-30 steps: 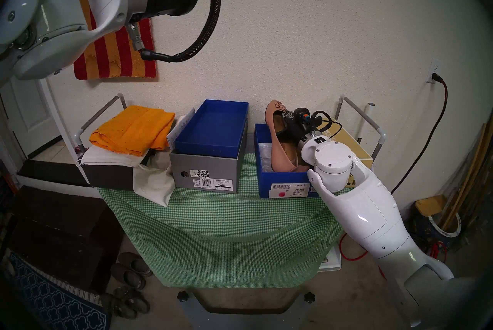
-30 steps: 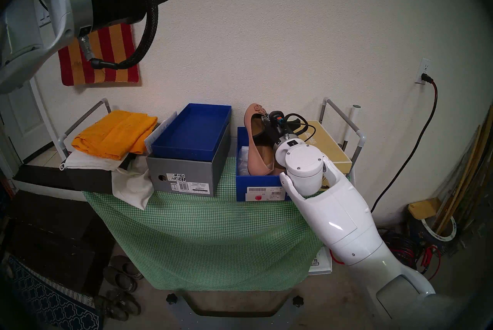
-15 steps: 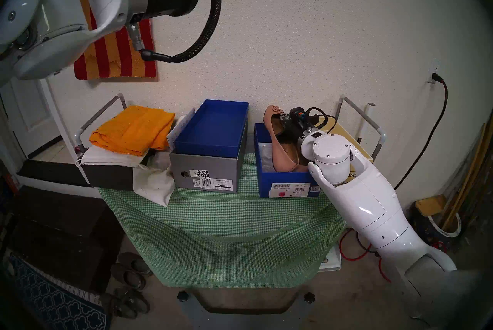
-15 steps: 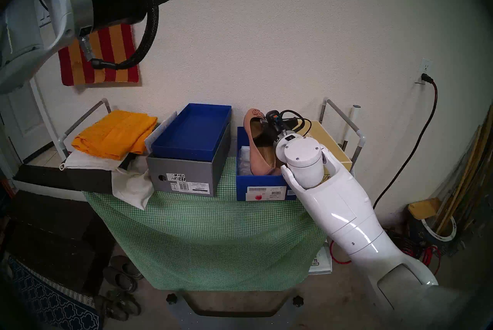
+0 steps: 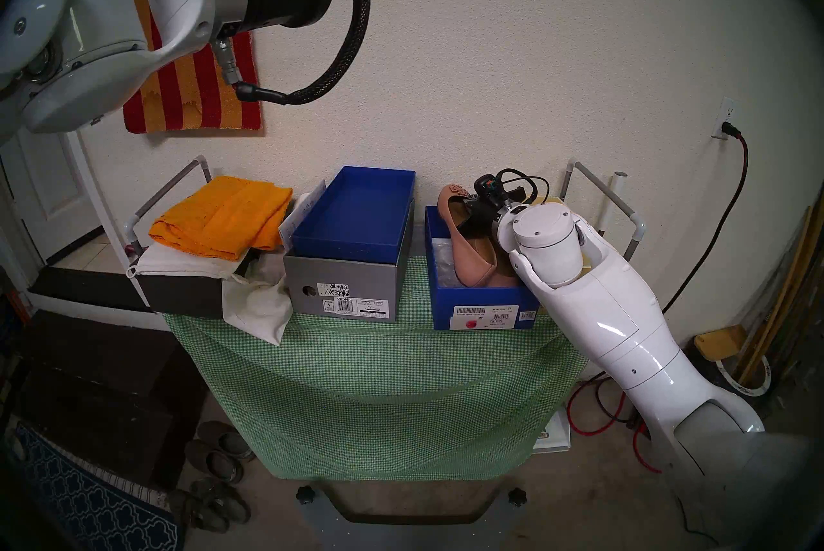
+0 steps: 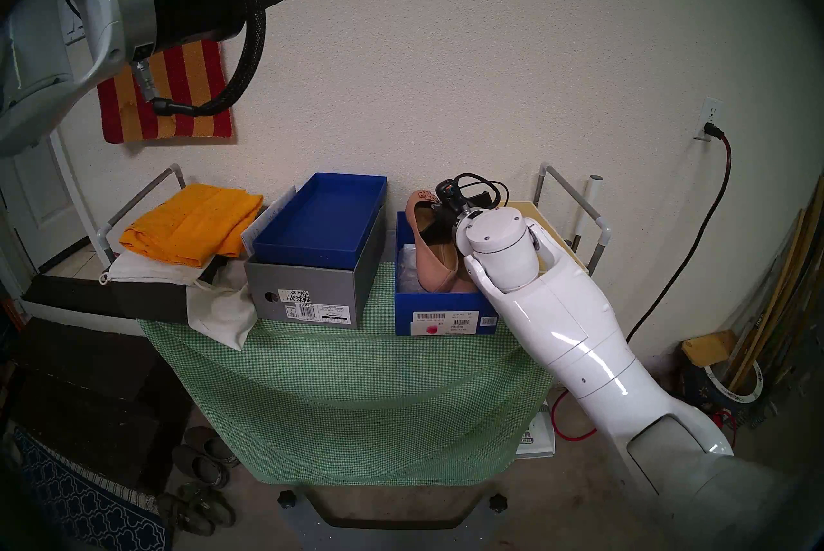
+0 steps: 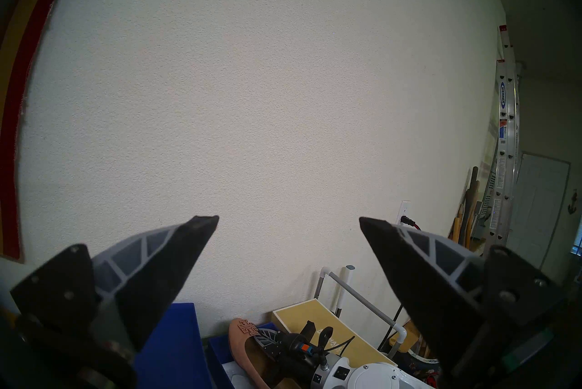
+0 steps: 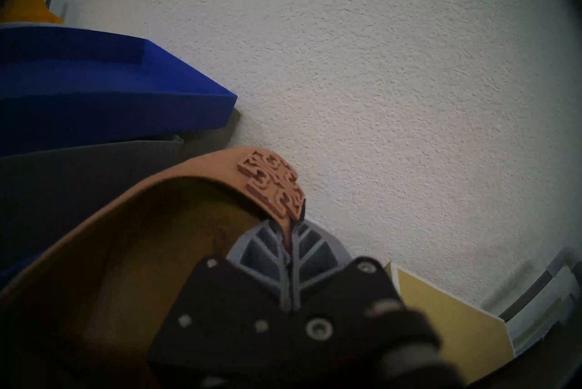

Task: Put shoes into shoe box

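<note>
Here the right gripper [image 8: 288, 240] is clamped on the upper edge of a tan-pink flat shoe [image 5: 463, 242], its two ribbed fingers [image 8: 264, 248] pressed together on the leather just below the cut-out emblem [image 8: 272, 185] on the toe. The shoe stands tilted: its toe rises past the gripper toward the wall, while its heel end slopes down behind the gripper into the blue shoe box [image 5: 481, 305]. A second tan-pink shoe [image 5: 504, 276] lies in the box under the held one, mostly hidden by the arm, so its exact pose cannot be told. White crumpled paper [image 5: 443, 260] shows in the box to the gripper's left. The box sits on the green-checked worktop [image 5: 379, 367], with its labelled end and red dot facing back toward the robot.

To the left of the right gripper stands a grey box [image 5: 343, 291] carrying a blue tray [image 5: 356, 220]; to its right lies a gold box [image 7: 318, 325], partly covered by the wrist.

The left gripper [image 7: 288, 229] is raised high, well apart from the boxes, with its jaws spread wide and nothing between them, facing the bare wall.
</note>
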### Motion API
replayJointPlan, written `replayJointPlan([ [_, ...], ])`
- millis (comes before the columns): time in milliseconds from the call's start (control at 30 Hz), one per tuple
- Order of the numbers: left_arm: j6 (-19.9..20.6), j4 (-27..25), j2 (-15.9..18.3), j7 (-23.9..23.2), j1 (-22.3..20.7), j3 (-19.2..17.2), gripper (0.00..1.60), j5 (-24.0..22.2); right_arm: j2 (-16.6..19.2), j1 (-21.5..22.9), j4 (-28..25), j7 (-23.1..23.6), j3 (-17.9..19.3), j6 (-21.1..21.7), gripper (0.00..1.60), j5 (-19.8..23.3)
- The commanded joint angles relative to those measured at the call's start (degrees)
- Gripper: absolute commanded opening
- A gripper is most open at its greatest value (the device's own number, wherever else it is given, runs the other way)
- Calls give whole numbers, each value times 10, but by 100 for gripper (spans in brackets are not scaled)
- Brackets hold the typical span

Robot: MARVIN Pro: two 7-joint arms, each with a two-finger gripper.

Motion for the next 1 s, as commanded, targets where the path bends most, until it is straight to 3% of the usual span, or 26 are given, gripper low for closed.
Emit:
replayJointPlan([
  [0,-1,2,0,0,1,0,160,-1,-16,56,4,16,-22,38,0,-14],
  [300,-2,2,-1,-1,-1,1,160,-2,13,81,-22,52,-34,107,0,-27],
  [633,-3,2,-1,-1,-2,3,160,-2,78,75,-99,114,-53,179,0,-38],
  [833,-3,2,-2,-1,-3,4,160,-2,89,65,-102,123,-51,176,0,-41],
  [967,-3,2,-2,-1,-3,4,160,-3,74,54,-78,114,-48,154,0,-41],
])
